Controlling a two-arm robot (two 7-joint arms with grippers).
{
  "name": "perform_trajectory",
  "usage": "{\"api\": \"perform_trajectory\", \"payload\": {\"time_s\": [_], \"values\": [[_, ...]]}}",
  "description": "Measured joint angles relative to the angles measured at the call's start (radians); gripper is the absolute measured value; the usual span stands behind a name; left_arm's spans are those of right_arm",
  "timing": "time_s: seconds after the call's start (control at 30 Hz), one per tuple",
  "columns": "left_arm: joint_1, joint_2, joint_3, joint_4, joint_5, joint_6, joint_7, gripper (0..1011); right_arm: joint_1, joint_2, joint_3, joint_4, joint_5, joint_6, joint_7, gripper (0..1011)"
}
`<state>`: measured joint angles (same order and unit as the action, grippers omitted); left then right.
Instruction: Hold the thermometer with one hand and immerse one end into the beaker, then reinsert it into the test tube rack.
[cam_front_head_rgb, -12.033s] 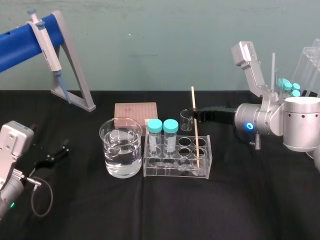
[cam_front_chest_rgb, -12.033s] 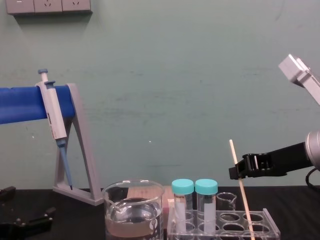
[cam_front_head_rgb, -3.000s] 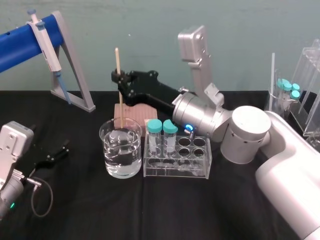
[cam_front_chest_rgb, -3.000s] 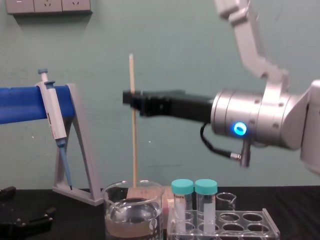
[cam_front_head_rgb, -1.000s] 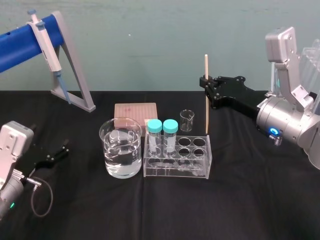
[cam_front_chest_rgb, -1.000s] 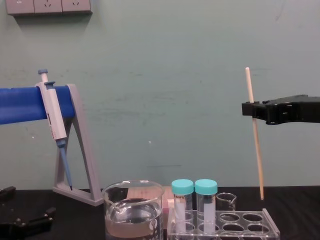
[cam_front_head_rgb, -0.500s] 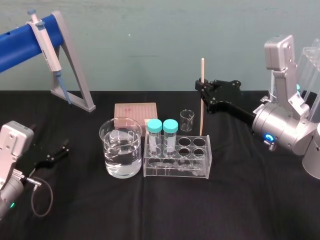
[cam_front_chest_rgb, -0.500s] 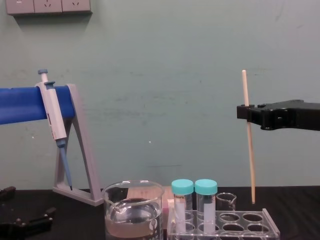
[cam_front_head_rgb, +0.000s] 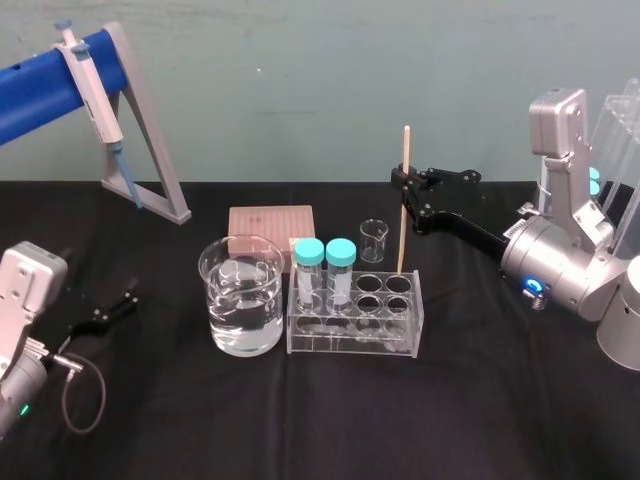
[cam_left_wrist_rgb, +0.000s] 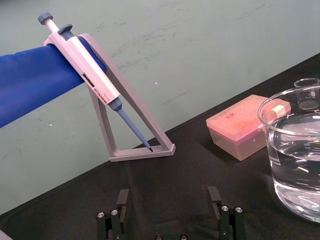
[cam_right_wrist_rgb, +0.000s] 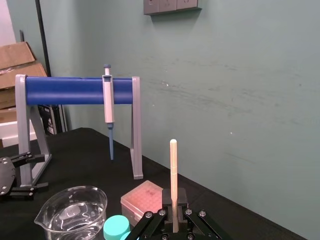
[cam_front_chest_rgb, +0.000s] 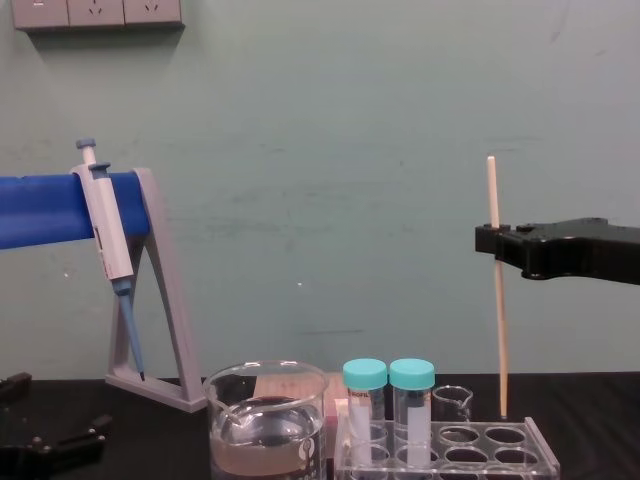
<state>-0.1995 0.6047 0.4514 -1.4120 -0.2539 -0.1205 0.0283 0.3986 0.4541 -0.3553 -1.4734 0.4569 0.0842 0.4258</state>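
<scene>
Black table (cam_front_head_rgb: 300, 420), right pincer (cam_front_head_rgb: 403, 186) clamped on upright thermometer (cam_front_head_rgb: 401, 245), tip at rack (cam_front_head_rgb: 355, 338)

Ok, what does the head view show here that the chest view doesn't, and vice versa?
Head view adds: the right arm's blue ring light, the left arm's silver wrist, and clear tube holders at the far right. Chest view adds: the wall sockets, and a side look at the lower end of the thermometer meeting the top of the rack. Both: the right gripper shut on the upright thermometer, the water-filled beaker, two capped tubes, the pipette on its stand, and the open left gripper low at the left.
</scene>
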Motion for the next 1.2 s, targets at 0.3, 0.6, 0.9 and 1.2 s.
{"api": "perform_trajectory", "payload": {"time_s": [0.3,0.6,0.9,1.2], "values": [[0.0,0.0,0.0,0.0,0.0,0.0,0.0,1004,0.003,-0.014,0.005,0.024,0.006,0.003,0.003,53],[0.0,0.0,0.0,0.0,0.0,0.0,0.0,1004,0.001,-0.02,0.004,0.052,0.007,-0.003,0.014,53],[0.0,0.0,0.0,0.0,0.0,0.0,0.0,1004,0.01,-0.028,-0.007,0.093,0.006,-0.047,0.047,53],[0.0,0.0,0.0,0.0,0.0,0.0,0.0,1004,0.018,-0.032,-0.026,0.139,-0.011,-0.082,0.077,53]]}}
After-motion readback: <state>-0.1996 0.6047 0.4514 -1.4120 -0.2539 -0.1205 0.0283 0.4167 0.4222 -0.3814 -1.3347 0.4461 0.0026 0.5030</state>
